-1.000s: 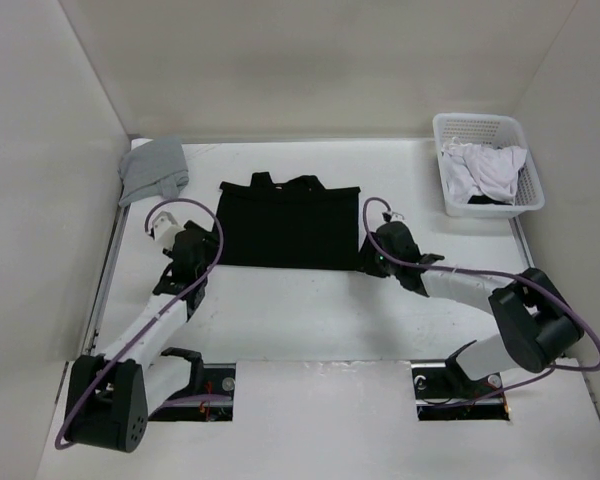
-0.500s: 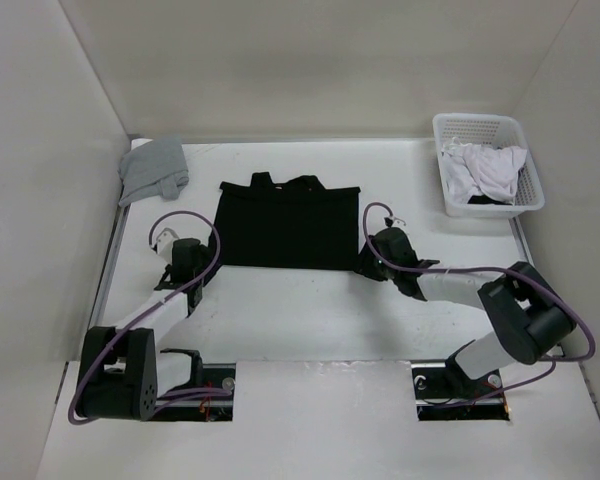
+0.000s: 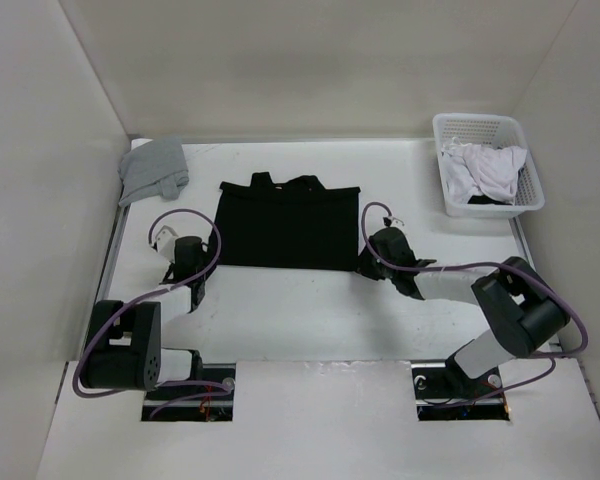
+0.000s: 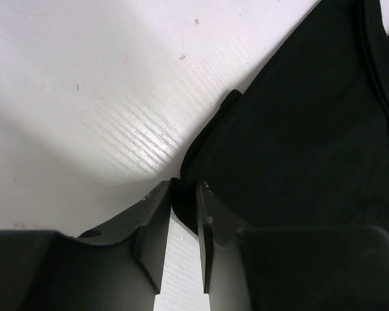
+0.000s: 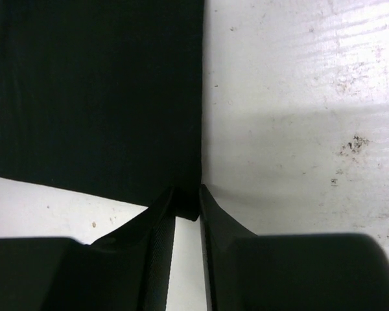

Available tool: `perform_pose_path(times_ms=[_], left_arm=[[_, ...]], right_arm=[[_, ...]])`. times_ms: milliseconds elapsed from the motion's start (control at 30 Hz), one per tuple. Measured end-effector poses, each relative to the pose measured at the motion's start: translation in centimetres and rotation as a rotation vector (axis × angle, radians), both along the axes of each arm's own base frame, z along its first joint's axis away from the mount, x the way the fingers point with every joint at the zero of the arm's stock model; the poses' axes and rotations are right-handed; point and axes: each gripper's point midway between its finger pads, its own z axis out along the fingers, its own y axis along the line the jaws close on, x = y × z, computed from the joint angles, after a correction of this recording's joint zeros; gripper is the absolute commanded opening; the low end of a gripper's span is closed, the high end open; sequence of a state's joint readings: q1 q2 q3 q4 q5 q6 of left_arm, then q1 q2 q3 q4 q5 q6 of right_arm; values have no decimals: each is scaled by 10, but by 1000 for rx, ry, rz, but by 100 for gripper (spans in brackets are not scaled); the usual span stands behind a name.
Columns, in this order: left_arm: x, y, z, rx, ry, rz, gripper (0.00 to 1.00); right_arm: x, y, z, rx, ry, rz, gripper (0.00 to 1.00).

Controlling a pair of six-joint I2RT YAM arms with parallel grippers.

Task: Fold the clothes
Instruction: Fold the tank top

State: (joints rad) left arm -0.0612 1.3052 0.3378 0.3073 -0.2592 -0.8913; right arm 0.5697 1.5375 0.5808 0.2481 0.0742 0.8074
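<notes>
The black tank top (image 3: 288, 225) lies flat in the middle of the table, straps toward the back wall. My left gripper (image 3: 205, 262) sits at its near left corner; in the left wrist view the jaws (image 4: 183, 188) are pinched on that corner of the black fabric (image 4: 298, 129). My right gripper (image 3: 365, 262) sits at the near right corner, and the right wrist view shows its jaws (image 5: 187, 193) closed on that corner of the fabric (image 5: 91, 84). Both grippers are low on the table.
A grey garment (image 3: 152, 168) lies bunched at the back left corner. A white basket (image 3: 480, 120) at the back right holds a white garment (image 3: 488, 170). Walls enclose the table at the left, back and right.
Both arms have reached lower and closer to the tank top's near corners, and both sets of jaws have narrowed onto the fabric. The tank top has not shifted.
</notes>
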Motion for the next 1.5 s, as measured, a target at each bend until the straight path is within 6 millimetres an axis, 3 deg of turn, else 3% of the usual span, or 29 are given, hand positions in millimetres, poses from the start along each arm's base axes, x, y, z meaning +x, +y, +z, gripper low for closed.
perform_pose_path(times_ms=[367, 467, 533, 600, 800, 867, 933, 1033, 1133, 1200, 1267, 1367, 1500], left_arm=[[5, 2, 3, -4, -53, 21, 0], [0, 0, 17, -11, -99, 15, 0], [-4, -4, 45, -23, -173, 0, 0], [-8, -9, 88, -35, -288, -19, 0], [-48, -20, 258, -42, -662, -86, 0], [-69, -19, 303, -44, -753, -94, 0], [-87, -17, 331, -45, -805, -94, 0], [-104, -15, 353, -47, -828, -101, 0], [-108, -17, 351, -45, -803, -116, 0], [-104, -19, 338, -38, -759, -120, 0], [-92, -21, 320, -30, -706, -123, 1], [-61, -27, 269, -6, -570, -125, 1], [-16, -34, 177, 26, -322, -128, 1]], right_arm=[[-2, 2, -2, 6, 11, 9, 2], [-6, 1, 9, 15, -12, 14, 1], [-14, 1, 28, 29, -58, 29, 1], [-28, 5, 61, 58, -124, 60, 0], [-78, 3, 189, 188, -385, 138, 0], [-95, -4, 225, 216, -441, 151, 0], [-112, -9, 256, 240, -481, 169, 0], [-136, -15, 292, 280, -515, 204, 0], [-150, -17, 309, 294, -526, 227, 0], [-148, -17, 306, 272, -516, 223, 0], [-133, -16, 291, 210, -492, 192, 0], [-91, -16, 249, 105, -420, 128, 0], [-27, -31, 161, 14, -226, 41, 0]])
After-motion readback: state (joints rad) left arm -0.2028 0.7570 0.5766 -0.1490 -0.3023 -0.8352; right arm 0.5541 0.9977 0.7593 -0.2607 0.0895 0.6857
